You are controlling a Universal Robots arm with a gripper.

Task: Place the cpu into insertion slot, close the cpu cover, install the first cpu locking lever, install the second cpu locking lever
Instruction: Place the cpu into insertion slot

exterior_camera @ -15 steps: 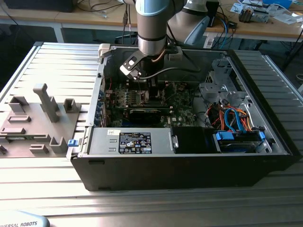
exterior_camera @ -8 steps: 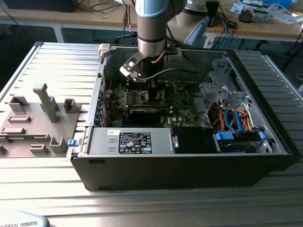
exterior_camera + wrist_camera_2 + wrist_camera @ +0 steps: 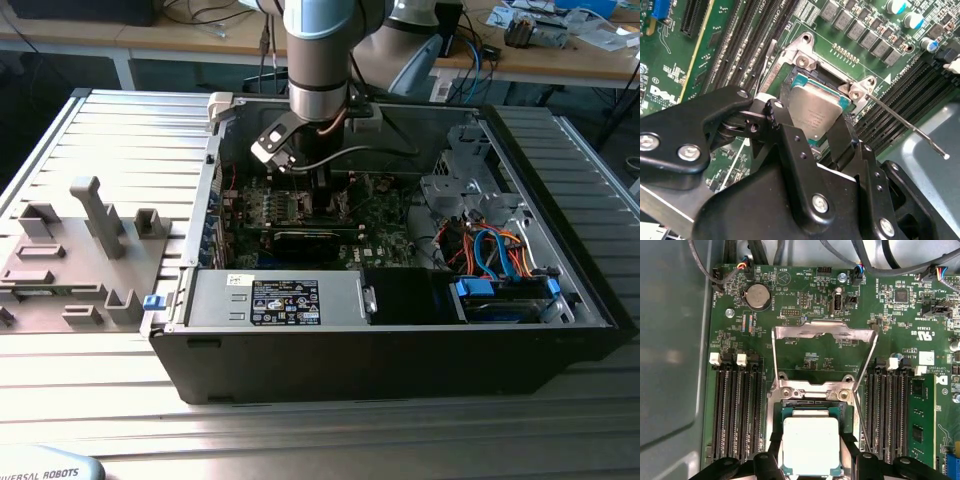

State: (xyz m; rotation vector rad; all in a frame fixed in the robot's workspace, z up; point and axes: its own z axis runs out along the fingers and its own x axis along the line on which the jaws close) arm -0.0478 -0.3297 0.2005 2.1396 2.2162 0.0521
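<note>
My pincer (image 3: 812, 452) is clamped on the cpu (image 3: 816, 111), a finger against each of two opposite edges. I hold it level right at the insertion slot (image 3: 812, 402) on the green motherboard (image 3: 900, 315); whether it is fully seated I cannot tell. The cpu cover (image 3: 822, 330) is swung open, lying back beyond its hinge.

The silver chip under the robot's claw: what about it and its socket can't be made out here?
1. The cpu, first wrist view: its near edge is cut off by the picture edge and covered by the gripper, so whether it is seated or merely held, I cannot tell.
2. The insertion slot, both wrist views: the cpu covers its centre.
3. Exterior view: the arm stands in front of the insertion slot.
</note>
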